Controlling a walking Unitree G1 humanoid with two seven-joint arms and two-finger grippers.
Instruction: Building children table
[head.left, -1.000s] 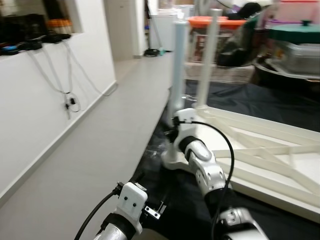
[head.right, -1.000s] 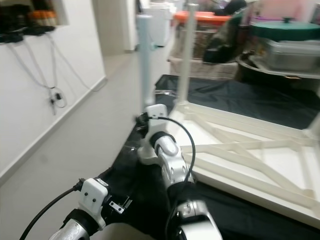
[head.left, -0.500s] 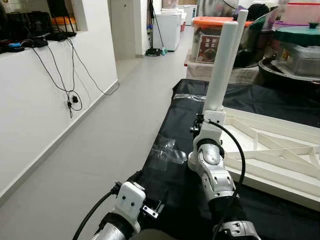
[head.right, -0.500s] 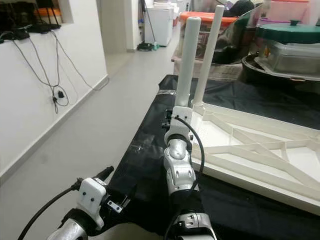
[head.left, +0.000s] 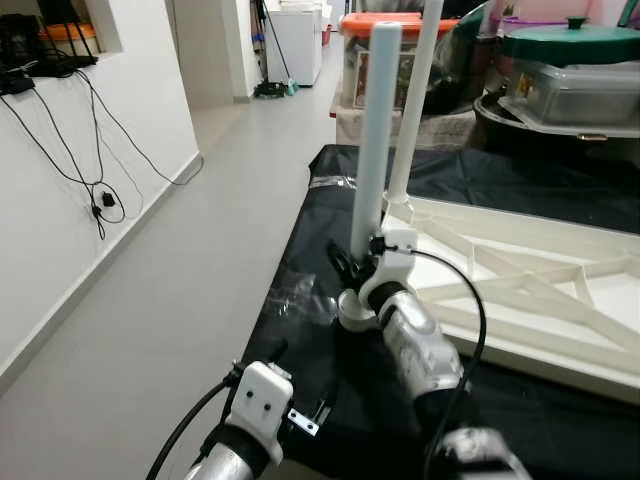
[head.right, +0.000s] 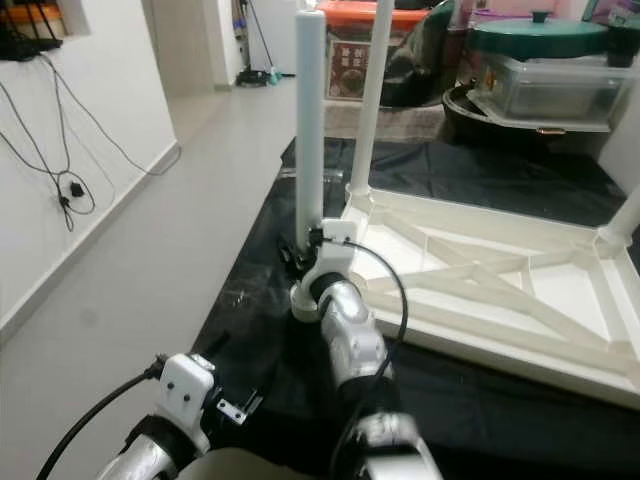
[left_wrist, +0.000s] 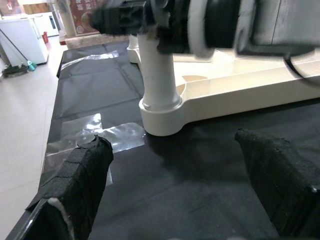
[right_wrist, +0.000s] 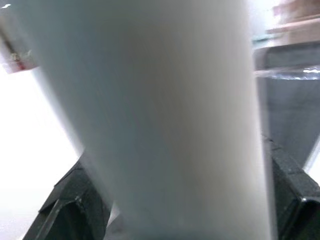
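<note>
The right gripper (head.left: 352, 268) clasps a white cylindrical plastic table leg (head.left: 374, 130), upright in the near corner socket of the upturned cream plastic tabletop (head.left: 520, 290) on black sheeting (head.left: 320, 230); the left gripper (left_wrist: 180, 175), fingers spread, hovers just before that corner

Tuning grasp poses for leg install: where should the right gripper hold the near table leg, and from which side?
Low on the round shaft of the near table leg, just above the corner socket, where the right gripper now sits. Come from the tabletop side: the frame is low enough to reach over.
</note>
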